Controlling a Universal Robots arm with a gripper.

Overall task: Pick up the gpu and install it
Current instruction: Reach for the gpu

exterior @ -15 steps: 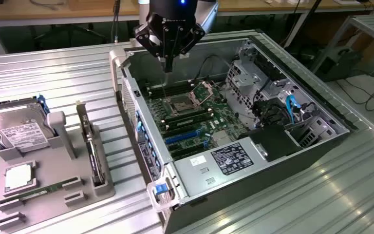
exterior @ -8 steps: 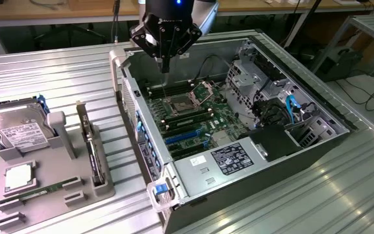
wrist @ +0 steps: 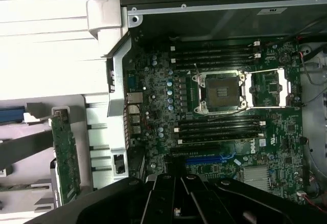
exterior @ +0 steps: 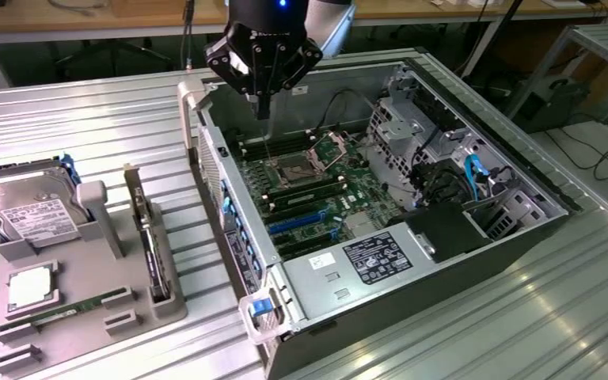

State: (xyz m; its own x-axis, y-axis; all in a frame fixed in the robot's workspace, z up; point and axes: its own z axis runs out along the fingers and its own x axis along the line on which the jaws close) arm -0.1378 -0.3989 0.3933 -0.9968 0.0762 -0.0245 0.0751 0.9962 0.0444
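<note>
The gpu [exterior: 152, 245] is a thin dark card standing on edge in a slot of the grey holder [exterior: 93, 269], at the exterior view's left of the computer case. In the wrist view the gpu [wrist: 65, 157] shows as a narrow board beside the case wall. My gripper [exterior: 263, 104] hangs above the far end of the open case, over the motherboard [exterior: 315, 198] near the memory slots. Its fingers meet in one narrow tip, shut, with nothing held. The gripper [wrist: 173, 191] also shows dark over the blue card slot [wrist: 204, 159].
A silver hard drive [exterior: 29, 210], a processor chip [exterior: 32, 286] and a green memory stick [exterior: 66, 310] lie in the same holder. The case [exterior: 473, 261] lies open on a ribbed metal table [exterior: 82, 119], its CPU socket [exterior: 288, 170] open, with drive cages and cables at the exterior view's right.
</note>
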